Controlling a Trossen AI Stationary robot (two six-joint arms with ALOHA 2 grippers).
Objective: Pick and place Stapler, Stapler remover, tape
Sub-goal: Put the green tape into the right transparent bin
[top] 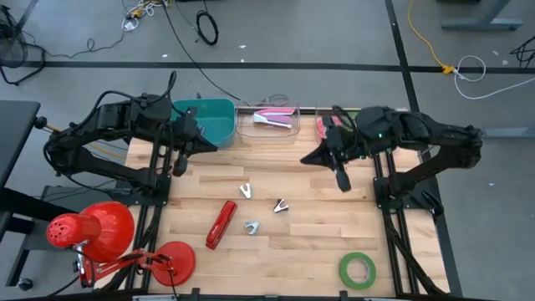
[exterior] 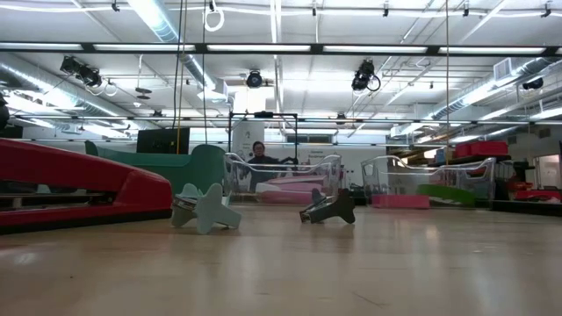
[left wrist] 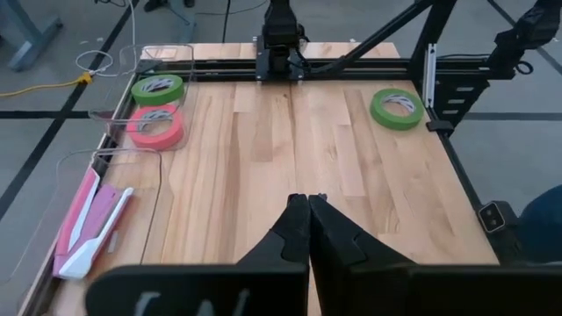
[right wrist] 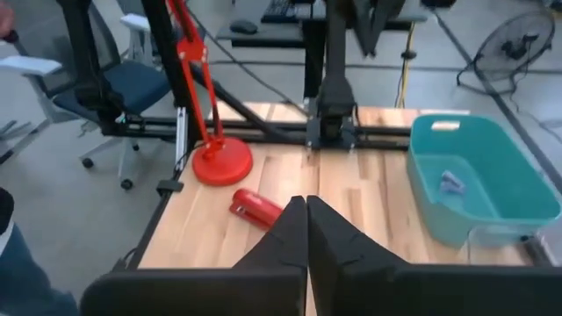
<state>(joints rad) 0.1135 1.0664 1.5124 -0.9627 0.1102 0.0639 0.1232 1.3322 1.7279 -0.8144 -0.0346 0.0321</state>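
Presently both arms sit raised at the bench's (top: 318, 242) far edge: left hand (left wrist: 307, 230) closed and empty, right hand (right wrist: 306, 230) likewise.

Stapler (top: 221, 224) lies mid-bench toward the left. Judged rigid, fairly heavy, smooth-shelled; grip across its narrow body near the middle.

Three removers (top: 280, 206) lie scattered just beside it. Judged light, stiff, liable to skid; pinch across the winged sides.

One green tape (top: 357, 270) lies flat near the front right corner; another green and a pink roll (left wrist: 155, 127) sit in clear trays. Judged light and stiff; clamp one wall through the open centre.
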